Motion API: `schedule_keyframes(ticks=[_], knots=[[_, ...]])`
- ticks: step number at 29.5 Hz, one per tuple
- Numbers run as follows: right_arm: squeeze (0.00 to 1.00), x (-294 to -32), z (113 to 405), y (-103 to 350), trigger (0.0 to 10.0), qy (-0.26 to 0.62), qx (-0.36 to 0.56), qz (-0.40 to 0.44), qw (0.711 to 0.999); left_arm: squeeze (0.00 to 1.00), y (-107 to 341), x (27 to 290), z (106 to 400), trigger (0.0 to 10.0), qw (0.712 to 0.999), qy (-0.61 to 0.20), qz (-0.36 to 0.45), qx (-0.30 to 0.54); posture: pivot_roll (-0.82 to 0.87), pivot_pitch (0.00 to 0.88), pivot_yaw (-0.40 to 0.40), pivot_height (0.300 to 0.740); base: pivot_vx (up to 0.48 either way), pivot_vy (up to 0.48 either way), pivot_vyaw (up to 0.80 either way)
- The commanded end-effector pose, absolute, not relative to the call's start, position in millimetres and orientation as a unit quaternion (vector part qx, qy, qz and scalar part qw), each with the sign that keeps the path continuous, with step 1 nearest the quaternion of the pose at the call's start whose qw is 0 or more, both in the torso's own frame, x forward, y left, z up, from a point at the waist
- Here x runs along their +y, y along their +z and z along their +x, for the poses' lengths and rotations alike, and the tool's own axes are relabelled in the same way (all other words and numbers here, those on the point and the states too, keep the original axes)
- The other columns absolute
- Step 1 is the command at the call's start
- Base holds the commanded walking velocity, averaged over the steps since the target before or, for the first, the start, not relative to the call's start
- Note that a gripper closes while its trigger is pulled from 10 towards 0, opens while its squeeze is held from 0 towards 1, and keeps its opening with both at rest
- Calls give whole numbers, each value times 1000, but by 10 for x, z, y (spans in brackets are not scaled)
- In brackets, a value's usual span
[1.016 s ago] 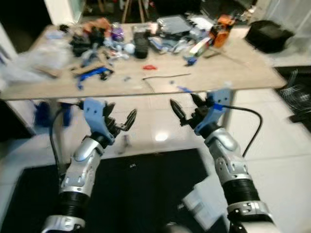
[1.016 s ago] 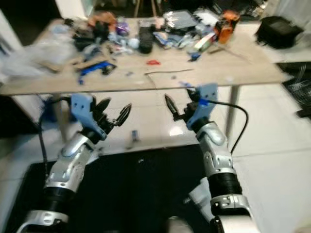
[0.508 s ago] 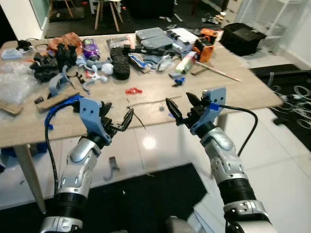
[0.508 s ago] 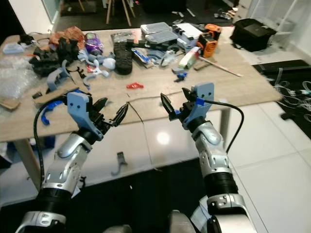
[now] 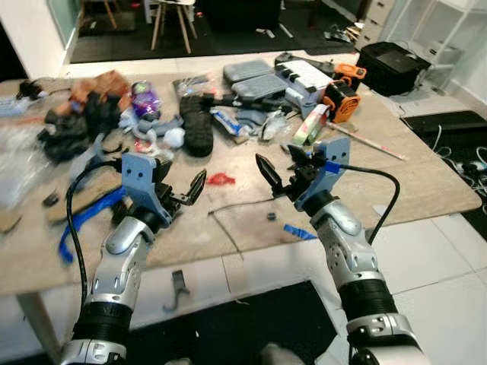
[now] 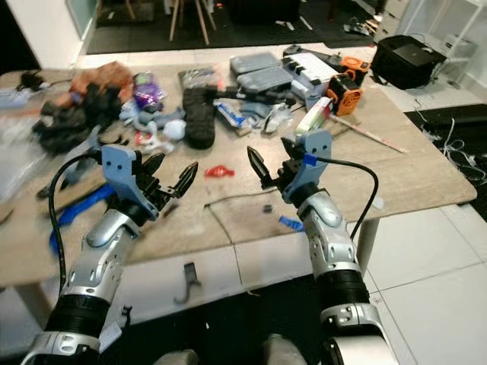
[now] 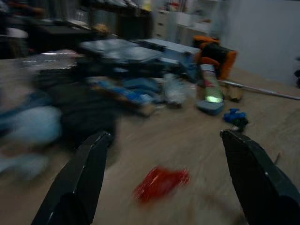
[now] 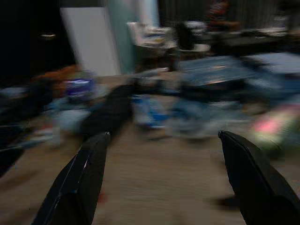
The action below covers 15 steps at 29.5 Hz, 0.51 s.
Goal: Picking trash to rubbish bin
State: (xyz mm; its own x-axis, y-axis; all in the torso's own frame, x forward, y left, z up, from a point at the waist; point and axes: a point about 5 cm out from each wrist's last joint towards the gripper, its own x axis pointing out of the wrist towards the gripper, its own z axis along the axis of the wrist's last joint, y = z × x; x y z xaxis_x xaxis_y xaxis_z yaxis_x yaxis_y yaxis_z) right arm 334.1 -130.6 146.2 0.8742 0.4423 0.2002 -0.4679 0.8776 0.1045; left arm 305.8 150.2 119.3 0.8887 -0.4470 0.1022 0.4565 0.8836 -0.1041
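Left hand [image 5: 185, 199] and right hand [image 5: 275, 176] both up over the near edge of the surface [image 5: 426, 182], fingers spread wide, holding nothing. Arms bent, reaching forward side by side. Small red scrap [image 5: 221, 179] between them, a bit farther in. Looks light, thin and soft; best pinched across its middle.

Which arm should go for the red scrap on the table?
Left, probably. The red scrap lies ahead between the open fingers of the left gripper in its wrist view. The right gripper, also open, sits further to the scrap's right.
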Motion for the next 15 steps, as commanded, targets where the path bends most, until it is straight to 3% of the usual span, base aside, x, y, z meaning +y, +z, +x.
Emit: schedule_keyframes(ticks=[1,11,15], knots=[[0,-1380,3344,1463,10000,224,-86,74,968,0,1190,1453,3060,10000,968,-241,-61,-37,17,0,-14,740,480,0,-800],[0,-1385,3345,1476,10000,222,-89,74,968,0,1201,1454,3060,10000,968,-241,-64,-39,16,0,-11,740,480,0,-80],[0,-1386,3345,1476,10000,222,-89,74,968,0,1214,1465,3053,10000,967,-238,-78,-47,16,0,-11,740,0,0,0]])
